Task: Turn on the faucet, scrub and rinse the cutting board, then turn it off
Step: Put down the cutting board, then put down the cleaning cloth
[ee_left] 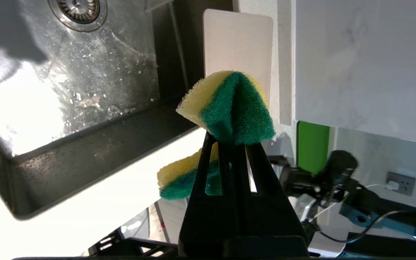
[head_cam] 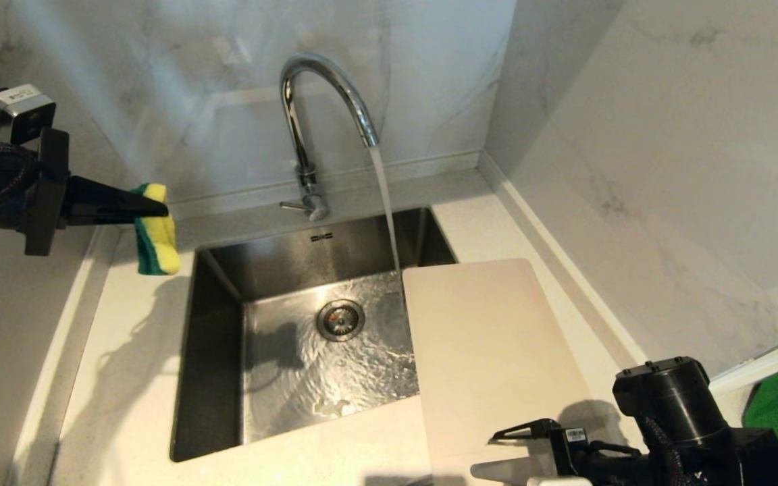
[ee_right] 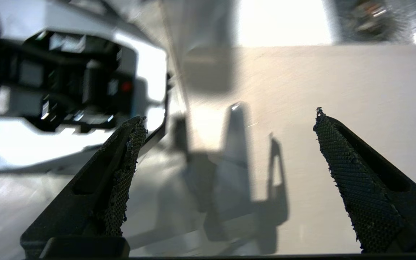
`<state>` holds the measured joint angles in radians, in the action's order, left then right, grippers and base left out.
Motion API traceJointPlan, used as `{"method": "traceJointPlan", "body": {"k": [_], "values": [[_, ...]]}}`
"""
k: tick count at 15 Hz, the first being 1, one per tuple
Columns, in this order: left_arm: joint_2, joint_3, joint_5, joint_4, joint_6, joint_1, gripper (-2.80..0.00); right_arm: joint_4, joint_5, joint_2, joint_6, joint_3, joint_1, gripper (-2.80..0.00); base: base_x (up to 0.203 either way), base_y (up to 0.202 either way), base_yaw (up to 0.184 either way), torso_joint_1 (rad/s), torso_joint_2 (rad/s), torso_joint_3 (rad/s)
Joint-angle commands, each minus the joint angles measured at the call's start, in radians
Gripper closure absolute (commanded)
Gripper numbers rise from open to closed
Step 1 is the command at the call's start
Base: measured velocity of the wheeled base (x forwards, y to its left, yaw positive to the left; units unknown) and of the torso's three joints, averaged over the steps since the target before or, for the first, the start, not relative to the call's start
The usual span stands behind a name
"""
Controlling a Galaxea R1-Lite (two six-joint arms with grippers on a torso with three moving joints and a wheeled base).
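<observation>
A: Right gripper (head_cam: 531,452) nearest, low at the near edge of the head view, black fingers (ee_right: 359,180) spread wide, nothing between them. It sits over the near end of the cutting board (head_cam: 490,351).

B: Noted. Largest things first?

A: Countertop (head_cam: 119,378), pale, in a marble-walled corner. Sink (head_cam: 213,378), steel, set into it, wet floor rippling around the drain (head_cam: 340,319).

B: Board position?

A: Cream-white, lying flat along the right side of the sink, partly over the basin edge, partly on the counter. Far short end near where the stream lands. Handle slot not visible.

B: Faucet?

A: Faucet (head_cam: 315,115) chrome, arched, upright behind the sink. Water running from the spout down into the basin just beside the board's far left corner. Thin lever at its base points left.

B: Left side?

A: Left gripper (head_cam: 159,210) raised above the counter left of the sink, clamped on a yellow-and-green sponge (head_cam: 156,233), which folds around the tips (ee_left: 229,144).
</observation>
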<state>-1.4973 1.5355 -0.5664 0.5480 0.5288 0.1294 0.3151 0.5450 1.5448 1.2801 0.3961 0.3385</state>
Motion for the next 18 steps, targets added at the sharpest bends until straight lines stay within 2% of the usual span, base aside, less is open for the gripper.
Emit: {"method": "traceJointPlan", "body": {"k": [1,4,5,10,13,16,18], "values": [[0.040,0.004,0.023,0.021,0.004,0.007,0.00,0.003,0.010,-0.095,-0.027,0.043,0.000,-2.80,0.000,0.000,0.000,0.000,0.00,0.000],[0.046,0.006,0.055,0.033,0.004,0.035,0.00,0.012,0.022,-0.135,-0.116,0.158,0.000,-2.80,0.000,0.000,0.000,0.000,0.00,0.000],[0.046,0.003,0.060,0.035,0.005,0.035,0.00,0.026,0.032,-0.140,-0.148,0.206,0.001,0.00,0.000,0.000,0.000,0.000,0.00,0.000],[0.052,0.005,0.071,0.041,0.005,0.046,0.00,0.061,0.033,-0.149,-0.281,0.443,0.004,0.00,0.000,0.000,0.000,0.000,0.00,0.000],[0.059,0.005,0.071,0.041,0.005,0.049,0.00,0.061,0.006,-0.118,-0.343,0.649,0.005,0.00,0.000,0.000,0.000,0.000,0.00,0.000],[0.065,0.008,0.080,0.041,0.004,0.047,0.00,0.061,-0.061,-0.068,-0.494,0.890,0.005,0.00,0.000,0.000,0.000,0.000,0.00,0.000],[0.071,0.005,0.080,0.041,0.003,0.047,0.00,0.062,-0.138,-0.024,-0.647,1.066,0.007,0.00,0.000,0.000,0.000,0.000,0.00,0.000]]}}
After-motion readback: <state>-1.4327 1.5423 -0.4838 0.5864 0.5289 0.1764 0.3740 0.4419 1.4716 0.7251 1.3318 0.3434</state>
